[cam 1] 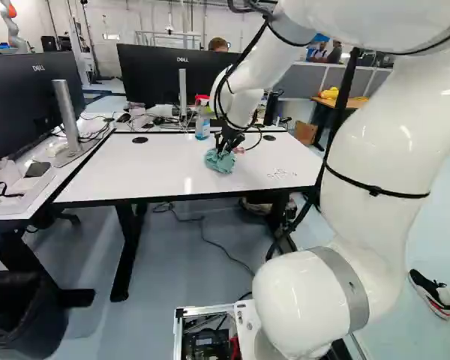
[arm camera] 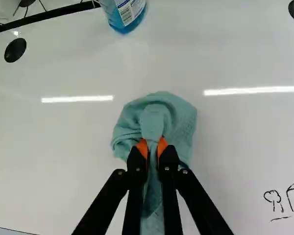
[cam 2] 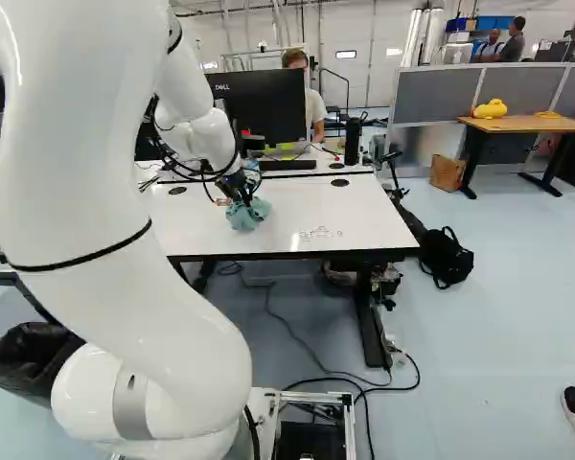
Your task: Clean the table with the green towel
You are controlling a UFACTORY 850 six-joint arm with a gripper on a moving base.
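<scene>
Claw [arm camera: 153,146]: pinching a bunched fold of the green towel [arm camera: 179,116], one orange pad on each flank. The towel's crumpled bulk lies on the white table [arm camera: 73,152] ahead of the tips; a tail runs back beneath the fingers.

Step in hand, as judged: wiping, with the towel gripped and laid on the surface. Progress appears partial, since the ink drawing [arm camera: 291,196] remains at four o'clock from the claw, twelve being straight ahead of it in the wrist view. Next move called for: keep the pinch, maintain light downward pressure and sweep towards four o'clock, over the marks. Noted risks: the fold may slip or bunch under drag, leaving hard tips against the surface; a wide stroke towards twelve could topple the bottle.

Containers. Spray bottle [cam 1: 202,124]: upright on the table, between eleven and twelve o'clock in the wrist view, well apart from the towel; blue liquid inside, exact level not determinable. Bin [cam 1: 22,319]: black, on the floor between seven and eight o'clock from the claw in the left base view; contents not discernible. Brown box [cam 2: 448,173]: three o'clock from the claw in the right base view; contents not visible. Backpack [cam 2: 446,257]: black, nearer four o'clock there; contents unverified.
</scene>
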